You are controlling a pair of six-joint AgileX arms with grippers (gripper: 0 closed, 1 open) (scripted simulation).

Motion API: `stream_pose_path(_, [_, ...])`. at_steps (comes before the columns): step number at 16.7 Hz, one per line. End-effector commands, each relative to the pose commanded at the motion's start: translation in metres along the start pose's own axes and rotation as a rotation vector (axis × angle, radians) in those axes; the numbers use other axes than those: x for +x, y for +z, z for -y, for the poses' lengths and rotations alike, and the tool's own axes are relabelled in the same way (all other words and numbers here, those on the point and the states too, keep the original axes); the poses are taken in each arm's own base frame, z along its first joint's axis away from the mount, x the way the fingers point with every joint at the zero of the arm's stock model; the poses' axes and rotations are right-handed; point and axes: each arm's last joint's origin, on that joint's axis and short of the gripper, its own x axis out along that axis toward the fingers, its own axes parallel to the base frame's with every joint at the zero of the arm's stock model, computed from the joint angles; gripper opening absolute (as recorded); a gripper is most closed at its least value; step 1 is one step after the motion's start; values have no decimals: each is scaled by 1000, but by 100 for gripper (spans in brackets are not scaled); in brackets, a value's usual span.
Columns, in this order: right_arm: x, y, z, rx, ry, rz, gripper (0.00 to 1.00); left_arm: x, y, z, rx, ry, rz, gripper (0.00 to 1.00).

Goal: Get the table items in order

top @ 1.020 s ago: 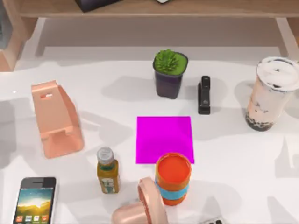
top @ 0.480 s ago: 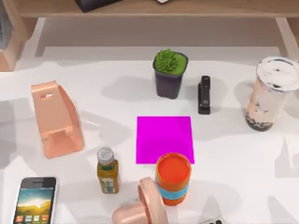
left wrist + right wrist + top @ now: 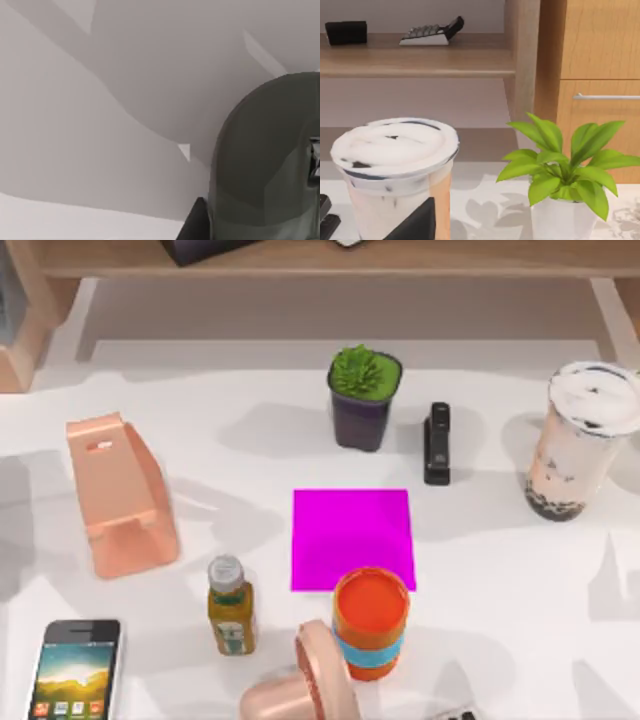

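1. Smartphone (image 3: 77, 669) – flat at the table's (image 3: 520, 600) near left corner, screen up.
2. Milk-tea cup (image 3: 583, 441) – upright near the right edge, farther back; seen close in the right wrist view (image 3: 395, 175).
3. Whether either gripper's fingers are spread or pressed together, I cannot tell.

The smartphone (image 3: 77, 670) lies at the table's (image 3: 500, 580) near-left corner, the milk-tea cup (image 3: 580, 440) stands far right, and what may be the mouse (image 3: 455, 713) sits at the near edge.
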Motion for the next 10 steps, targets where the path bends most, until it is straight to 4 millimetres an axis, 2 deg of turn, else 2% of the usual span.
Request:
stream_pose_path(3, [0,0,0,0,0,0,100,-19,-4,-1,-3,1,-4,0])
stream_pose_path(8, [0,0,0,0,0,0,100,-83,-1,-2,12,-5,6,0])
stream_pose_path(10, [0,0,0,0,0,0,100,-97,-1,0,3,-1,1,0])
